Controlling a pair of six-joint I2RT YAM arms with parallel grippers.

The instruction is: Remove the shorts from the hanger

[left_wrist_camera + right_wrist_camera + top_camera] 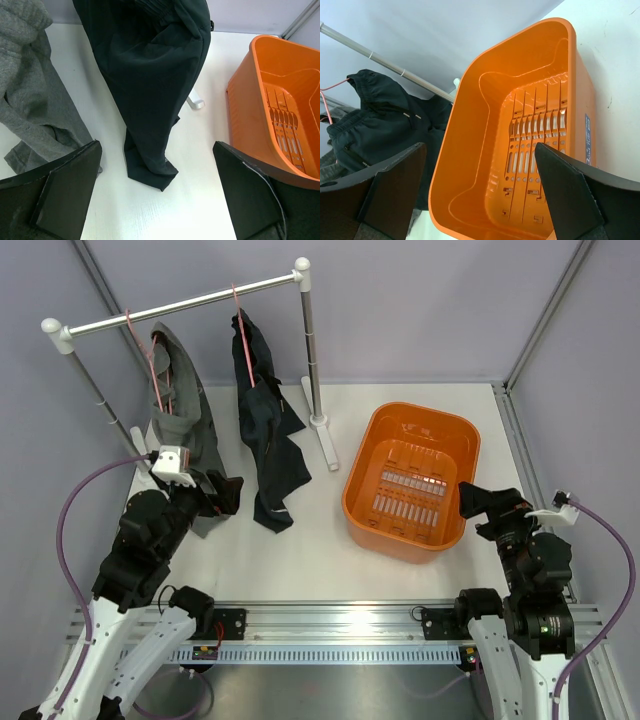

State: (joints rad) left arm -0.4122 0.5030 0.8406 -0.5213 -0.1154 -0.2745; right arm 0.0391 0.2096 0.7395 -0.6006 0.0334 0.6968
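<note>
Grey shorts [190, 425] hang from a pink hanger [150, 360] at the left of the rail, their hem on the table. Dark navy shorts [268, 430] hang from a second pink hanger [240, 325] further right, their lower leg lying on the table. Both show in the left wrist view: grey [35, 100], navy [155, 75]. My left gripper [222, 495] is open and empty, well above the table by the grey shorts, near the navy shorts [150, 172]. My right gripper [478, 502] is open and empty at the orange basket's near right rim.
An orange basket [372, 435] stands right of centre; its bottom [530, 150] holds nothing. The white rail [180, 305] rests on two posts; the right post [312, 360] and its foot stand between the navy shorts and the basket. Grey walls enclose the table.
</note>
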